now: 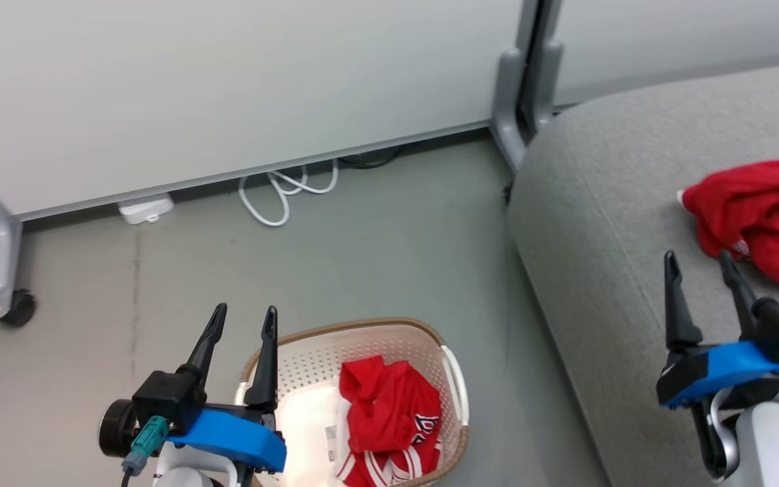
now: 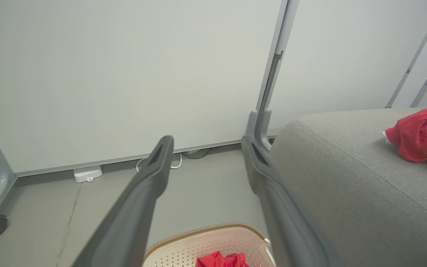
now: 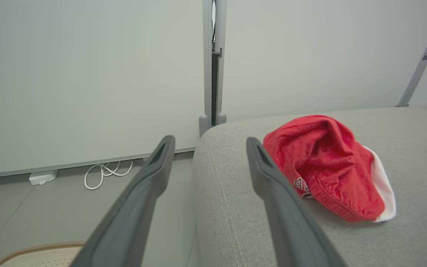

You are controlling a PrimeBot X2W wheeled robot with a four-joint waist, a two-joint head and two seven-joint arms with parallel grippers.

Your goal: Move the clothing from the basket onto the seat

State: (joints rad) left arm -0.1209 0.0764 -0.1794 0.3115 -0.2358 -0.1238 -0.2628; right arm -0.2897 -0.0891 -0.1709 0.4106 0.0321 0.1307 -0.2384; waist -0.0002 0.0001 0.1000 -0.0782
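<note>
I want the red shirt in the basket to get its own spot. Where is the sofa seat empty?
The seat is bare all along its rounded left edge beside the floor, up to the red garment. It is crowded at the right, where that garment lies and the open right gripper hangs beside it.

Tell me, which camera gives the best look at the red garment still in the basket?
The head view: it looks down on the red garment in the basket, white stripes and lettering showing. The left wrist view catches just its top edge; the right wrist view reaches the basket's rim.
</note>
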